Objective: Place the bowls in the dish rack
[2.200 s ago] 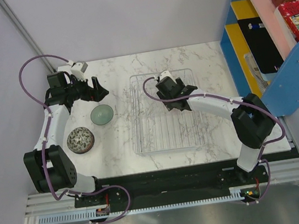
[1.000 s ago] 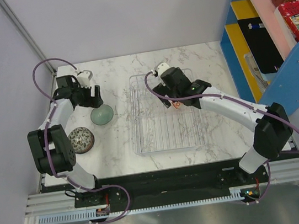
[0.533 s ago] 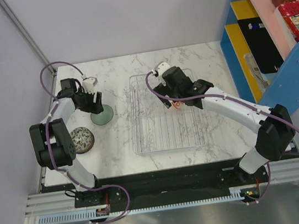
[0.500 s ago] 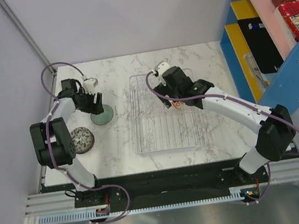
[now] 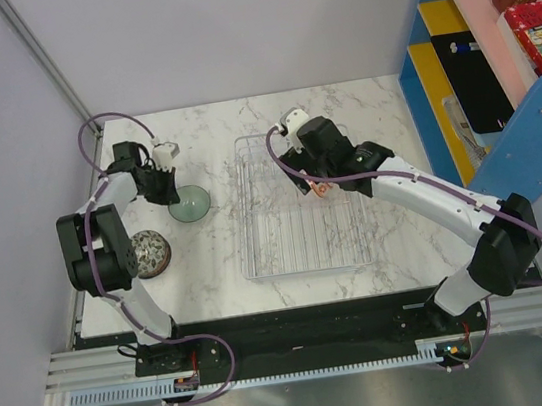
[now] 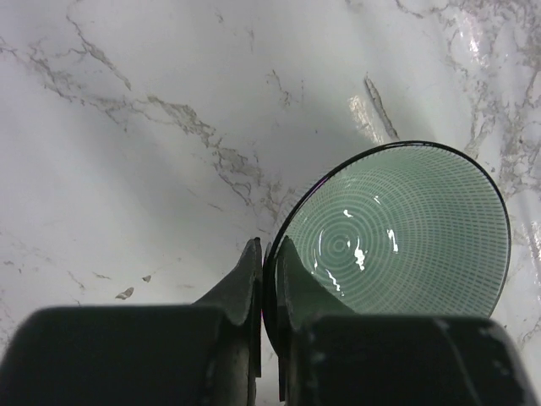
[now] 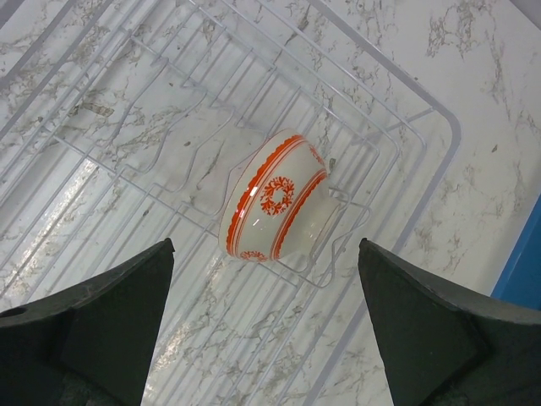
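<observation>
My left hand just pinched the rim of the green bowl beside the dish rack, ready for loading; right hand stood wide.

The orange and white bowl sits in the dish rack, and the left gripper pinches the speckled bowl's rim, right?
No: the left gripper pinches the rim of the green bowl, as the left wrist view shows. The rest is right.

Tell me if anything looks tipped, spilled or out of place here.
Nothing looks spilled or broken. The orange bowl stands on edge between the wires of the rack, in line with them. The green bowl has its rim pinched by the left end effector, which fits the job.
</observation>
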Controlling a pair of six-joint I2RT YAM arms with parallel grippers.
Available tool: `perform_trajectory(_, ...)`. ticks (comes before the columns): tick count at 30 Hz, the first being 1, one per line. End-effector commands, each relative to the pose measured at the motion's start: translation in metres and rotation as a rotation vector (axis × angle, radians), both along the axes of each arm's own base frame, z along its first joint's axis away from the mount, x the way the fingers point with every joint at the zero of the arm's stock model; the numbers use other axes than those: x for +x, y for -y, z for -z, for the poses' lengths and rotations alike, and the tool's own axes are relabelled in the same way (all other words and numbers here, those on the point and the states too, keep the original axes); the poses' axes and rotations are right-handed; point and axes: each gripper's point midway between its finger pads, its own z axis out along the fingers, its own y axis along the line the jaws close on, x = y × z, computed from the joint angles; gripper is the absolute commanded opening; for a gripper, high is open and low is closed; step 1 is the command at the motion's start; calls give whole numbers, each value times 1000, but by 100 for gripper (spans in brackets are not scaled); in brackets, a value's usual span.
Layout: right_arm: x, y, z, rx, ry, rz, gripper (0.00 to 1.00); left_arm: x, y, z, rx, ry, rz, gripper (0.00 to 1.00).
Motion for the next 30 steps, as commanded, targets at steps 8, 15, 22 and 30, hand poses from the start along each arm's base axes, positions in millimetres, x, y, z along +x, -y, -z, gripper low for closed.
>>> perform_trajectory(8,11,-3,-44,17,96,-3,98,25,26,-57,-73,129,39,2)
perform_trajectory(15,9,-18,-79,146,131,-74,97,15,114,-161,-316,319,286,2)
perform_trajectory(22,-3,-48,-126,476,63,-233,97,-2,166,-221,-440,441,419,2)
perform_trajectory(30,-3,-55,-134,893,-219,-341,98,-16,194,-229,-499,461,475,2)
